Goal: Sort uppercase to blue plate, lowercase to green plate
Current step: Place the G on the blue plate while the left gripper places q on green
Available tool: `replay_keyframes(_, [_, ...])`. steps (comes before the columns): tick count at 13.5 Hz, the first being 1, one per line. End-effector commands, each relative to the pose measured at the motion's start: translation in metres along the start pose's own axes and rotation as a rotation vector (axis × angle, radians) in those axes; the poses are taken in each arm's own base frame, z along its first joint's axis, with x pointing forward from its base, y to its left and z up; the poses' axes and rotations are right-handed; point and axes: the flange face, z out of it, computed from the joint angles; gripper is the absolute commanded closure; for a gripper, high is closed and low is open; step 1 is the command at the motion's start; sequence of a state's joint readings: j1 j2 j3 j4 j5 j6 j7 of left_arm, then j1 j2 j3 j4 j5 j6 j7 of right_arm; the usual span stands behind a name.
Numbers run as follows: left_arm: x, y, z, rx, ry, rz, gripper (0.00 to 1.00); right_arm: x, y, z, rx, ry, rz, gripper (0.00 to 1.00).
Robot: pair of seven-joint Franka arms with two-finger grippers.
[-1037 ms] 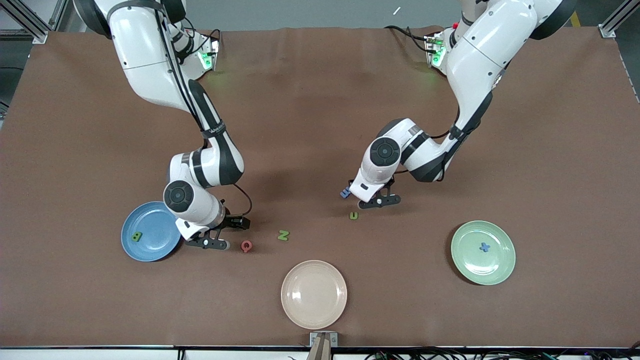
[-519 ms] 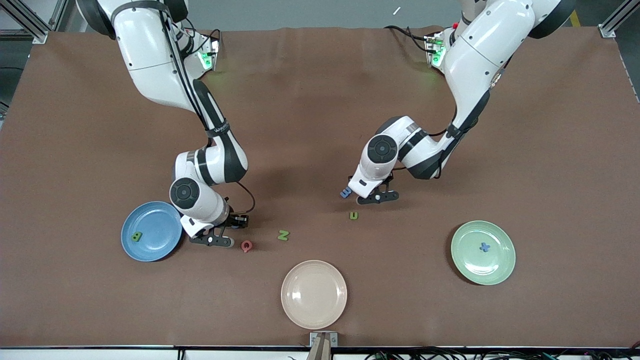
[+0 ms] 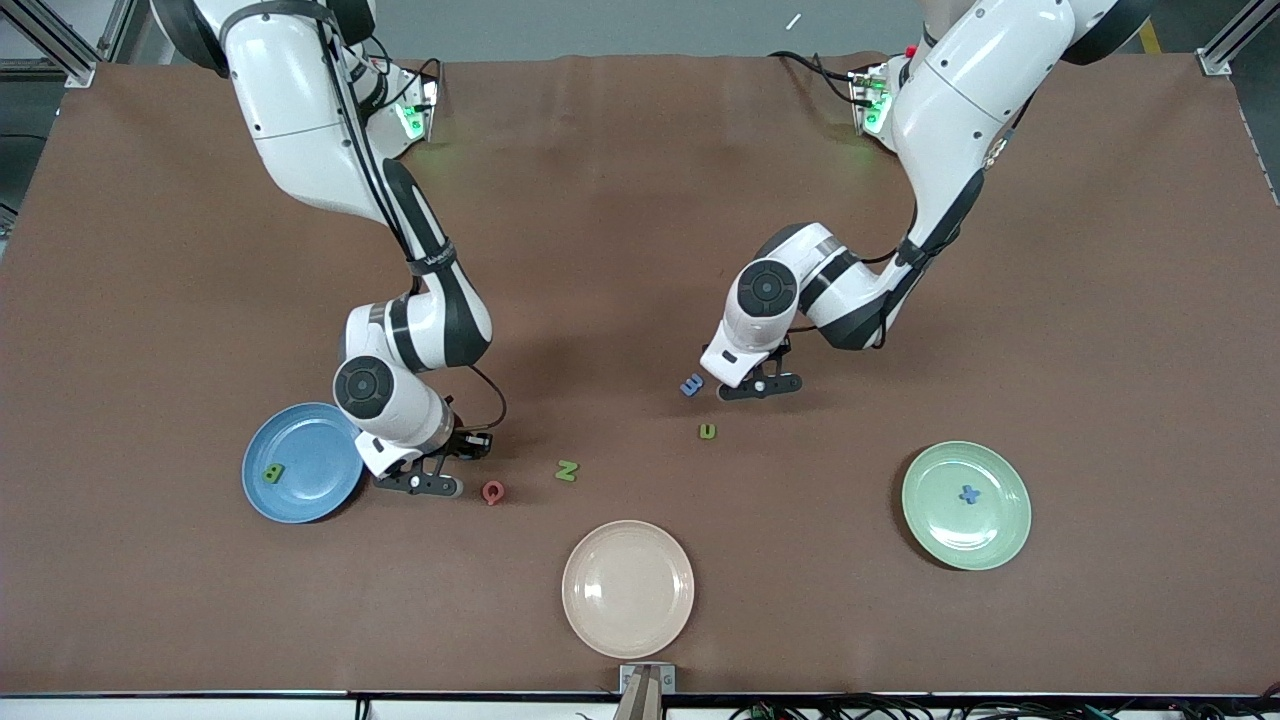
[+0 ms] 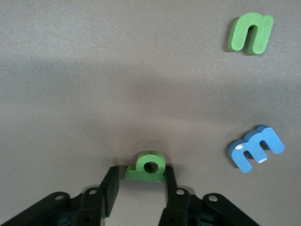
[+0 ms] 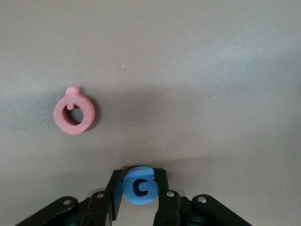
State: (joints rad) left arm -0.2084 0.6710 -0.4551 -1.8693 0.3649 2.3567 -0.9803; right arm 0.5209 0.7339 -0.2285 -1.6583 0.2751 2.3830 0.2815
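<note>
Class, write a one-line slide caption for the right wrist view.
Right gripper clamps a flat blue foam letter G above the brown table, pink-red foam letter Q lying nearby.

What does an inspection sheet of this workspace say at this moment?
Surface: brown mat, flat.
Blue plate: holds green B.
Green plate: holds blue x.
Loose on mat: pink Q, green N, green n, blue m.
Clutter: beige plate, nothing in it.
Right gripper: shut on blue G, beside blue plate.
Left gripper: closing on green q, beside blue m.
Cables: black ones at each arm's wrist and base.
Surroundings: metal frame posts at the table's corners.
</note>
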Motion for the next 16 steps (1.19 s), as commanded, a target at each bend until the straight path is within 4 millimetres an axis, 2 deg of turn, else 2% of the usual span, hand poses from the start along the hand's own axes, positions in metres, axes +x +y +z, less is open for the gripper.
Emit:
replay_keyframes(1, [-0.002,-0.005,-0.005,0.005,0.022,-0.005,0.59,0.022,0.033,-0.042,-0.028,-0.021,-0.017,0.95])
replay_keyframes(3, [-0.001,-0.006,-0.005,0.001,0.023,-0.007,0.59,0.041,0.066,-0.065,-0.061,-0.041,-0.080,0.95])
replay_keyframes(5, [0.000,-0.004,-0.006,-0.002,0.026,-0.007,0.60,0.051,0.102,-0.074,-0.093,-0.043,-0.135,0.95])
replay_keyframes(8, [0.004,-0.004,-0.007,-0.005,0.028,-0.012,0.62,0.063,0.160,-0.072,-0.103,-0.057,-0.181,0.92])
replay_keyframes(10, [0.006,-0.004,-0.008,-0.006,0.031,-0.014,0.66,0.065,0.186,-0.066,-0.101,-0.072,-0.192,0.86])
replay_keyframes(12, [0.006,-0.005,-0.008,-0.007,0.031,-0.016,0.78,0.067,0.200,-0.064,-0.095,-0.070,-0.172,0.63])
replay_keyframes(13, [0.008,-0.006,-0.008,-0.007,0.031,-0.019,0.84,0.067,0.202,-0.062,-0.096,-0.072,-0.170,0.31])
replay_keyframes(14, [0.011,-0.009,-0.011,-0.007,0.035,-0.023,0.89,0.067,0.201,-0.061,-0.093,-0.072,-0.169,0.10])
replay_keyframes(16, [0.021,-0.015,-0.027,-0.016,0.060,-0.037,0.90,0.067,0.195,-0.062,-0.092,-0.070,-0.175,0.01])
